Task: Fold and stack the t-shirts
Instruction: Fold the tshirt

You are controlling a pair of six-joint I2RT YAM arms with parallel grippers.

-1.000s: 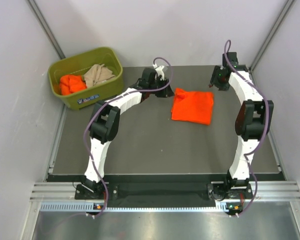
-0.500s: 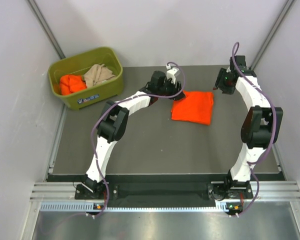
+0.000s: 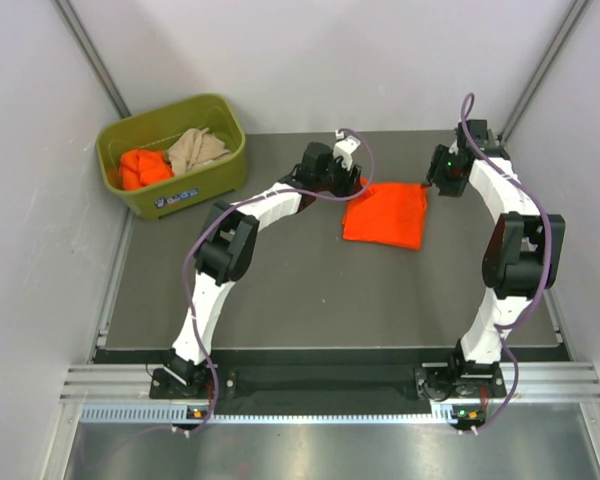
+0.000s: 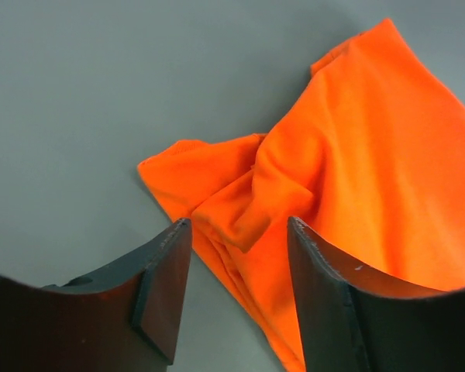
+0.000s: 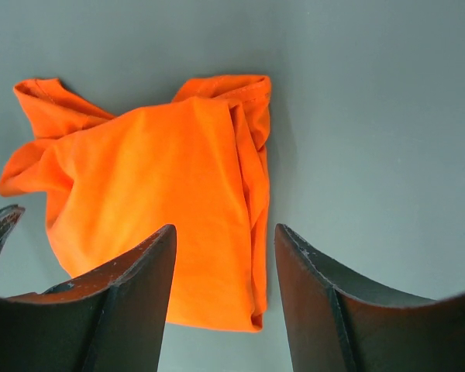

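A folded bright orange t-shirt [image 3: 385, 213] lies flat at the back middle of the dark table. My left gripper [image 3: 354, 185] hovers open over its far left corner; in the left wrist view the rumpled corner [image 4: 240, 209] lies between and beyond the fingers, nothing gripped. My right gripper [image 3: 438, 183] stands open just off the shirt's far right corner; the right wrist view shows the orange t-shirt [image 5: 163, 201] below the spread fingers. Another orange t-shirt [image 3: 142, 167] and a beige-tan t-shirt [image 3: 196, 148] lie crumpled in the bin.
The olive-green plastic bin [image 3: 175, 195] stands at the back left, on the table's corner. White walls close in both sides and the back. The table's front edge meets a metal rail [image 3: 320, 385] by the arm bases.
The left gripper moved right to the shirt's far left corner and opened wider. The right gripper first drew back to the right, then came down toward the shirt's far right corner.
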